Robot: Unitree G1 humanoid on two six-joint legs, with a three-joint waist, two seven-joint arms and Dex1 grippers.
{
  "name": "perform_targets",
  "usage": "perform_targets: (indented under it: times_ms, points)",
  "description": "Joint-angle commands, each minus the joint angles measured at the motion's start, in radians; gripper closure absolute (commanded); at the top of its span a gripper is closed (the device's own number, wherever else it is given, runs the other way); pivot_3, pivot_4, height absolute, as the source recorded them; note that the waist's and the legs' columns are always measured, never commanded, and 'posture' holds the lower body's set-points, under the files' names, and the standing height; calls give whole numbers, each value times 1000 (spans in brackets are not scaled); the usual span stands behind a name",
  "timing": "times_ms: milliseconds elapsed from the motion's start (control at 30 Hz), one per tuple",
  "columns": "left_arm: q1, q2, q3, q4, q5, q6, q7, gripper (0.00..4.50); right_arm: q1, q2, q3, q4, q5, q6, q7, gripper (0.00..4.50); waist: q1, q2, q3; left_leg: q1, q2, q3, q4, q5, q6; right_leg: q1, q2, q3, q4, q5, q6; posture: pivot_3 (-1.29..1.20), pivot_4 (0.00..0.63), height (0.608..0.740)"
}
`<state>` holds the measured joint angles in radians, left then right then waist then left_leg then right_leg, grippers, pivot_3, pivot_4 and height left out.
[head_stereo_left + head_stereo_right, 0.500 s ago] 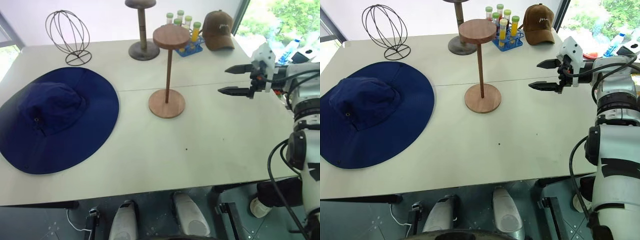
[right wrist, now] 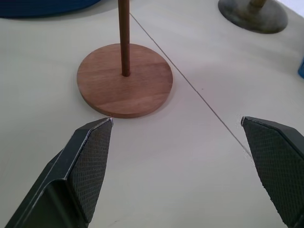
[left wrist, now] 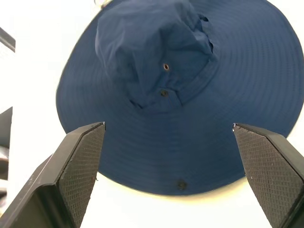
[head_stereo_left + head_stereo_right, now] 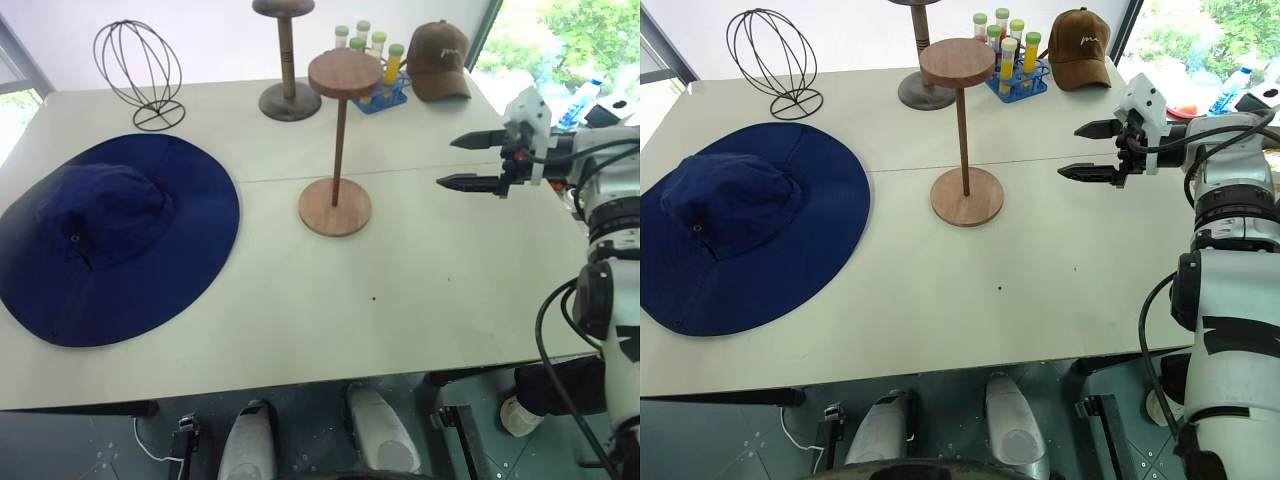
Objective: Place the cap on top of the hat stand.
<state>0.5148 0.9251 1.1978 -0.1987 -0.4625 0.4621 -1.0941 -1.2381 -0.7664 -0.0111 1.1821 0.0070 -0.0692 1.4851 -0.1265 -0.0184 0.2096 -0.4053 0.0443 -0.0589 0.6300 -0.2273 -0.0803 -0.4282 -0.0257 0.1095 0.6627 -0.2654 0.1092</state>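
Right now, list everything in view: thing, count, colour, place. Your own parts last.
cap: one, navy blue, flat on the table's left side.
hat stand: one, reddish-brown, table centre, top bare.
thick-posted stand: one, dark brown, behind the hat stand.
wire globe stand: one, black, far left corner.
tube rack: one, blue, with green- and yellow-capped tubes, far side.
baseball cap: one, brown, far right.
table: one, off-white.
left gripper: black, open, short of the cap.
right gripper: black, open, right of the hat stand.
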Motion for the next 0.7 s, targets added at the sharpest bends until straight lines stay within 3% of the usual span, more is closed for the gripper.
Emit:
perform_targets:
  times_ms: [33,200,300,533,700]
  points:
    - [4,-6,-28,-16,58,-91,23,0,-37,-26,-31,-74,55,54,84,65,0,0,0,0,0,0,0,0,0,0,0,0,0,0,0,0,150,740]
    - [75,-59,-97,-35,188,-345,-2,0,118,-116,93,-504,365,317,129,65,3,0,0,0,0,0,-1,0,0,0,0,0,0,1,2,0,150,740]
    - [109,-88,-134,-45,233,-476,-10,0,207,-166,104,-752,515,484,129,65,5,0,0,0,0,0,-1,0,0,0,0,0,0,0,0,0,150,740]
    - [122,-178,-275,-42,360,-707,85,0,363,-191,73,-1081,595,627,128,65,12,0,0,0,0,0,2,0,0,0,0,0,0,-2,-2,0,150,740]
    - [136,-208,-347,34,584,-936,243,0,421,-187,44,-1184,619,681,100,65,30,-1,-1,-1,0,0,2,0,0,0,0,0,0,-2,-2,0,150,740]
